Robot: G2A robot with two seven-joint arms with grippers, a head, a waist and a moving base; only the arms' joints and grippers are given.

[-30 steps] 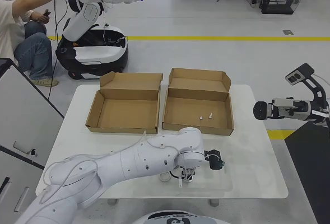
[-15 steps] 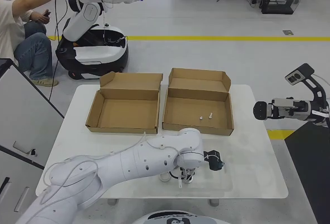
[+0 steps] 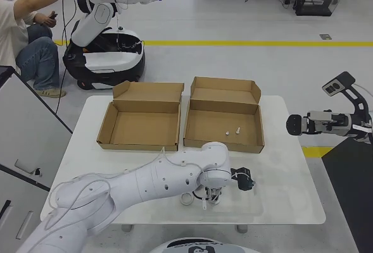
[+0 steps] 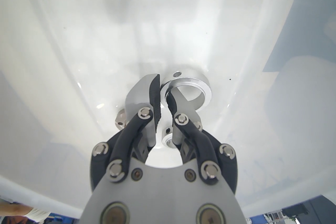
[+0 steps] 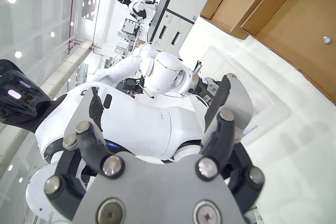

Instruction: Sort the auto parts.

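**Left gripper** [image 4: 162, 89] was closed almost fully on the wall of a metal ring [image 4: 194, 79], with one finger outside the wall and one inside the bore. The ring sat low in a clear tray [image 3: 254, 203] at the front of the desk [image 3: 287, 190]. Whether it had left the tray floor could not be told. A nut [image 4: 119, 118] and a second ring [image 4: 169, 140] lay just beside it, partly hidden by the fingers.

**Reading.** The pinch appeared made, so the pick was judged complete and the carry to a box was due next.

**Boxes.** Beyond the tray stood two open boxes. The left box [image 3: 139, 129] was bare, and the right box [image 3: 223, 149] held two bolts [image 3: 237, 130]. Being unlike the bolts, the ring probably belonged in the left box.

**Right gripper** [image 5: 160, 87] was spread wide and held nothing. It hung off the desk's right edge, well apart from the parts.

**Against the frame one second earlier.** The left wrist had shifted slightly, either raised or drawn toward the boxes, which fits the start of a lift. A pale part [image 3: 186, 199] beside the arm had come more fully into sight. The right arm, boxes and bolts were unchanged.
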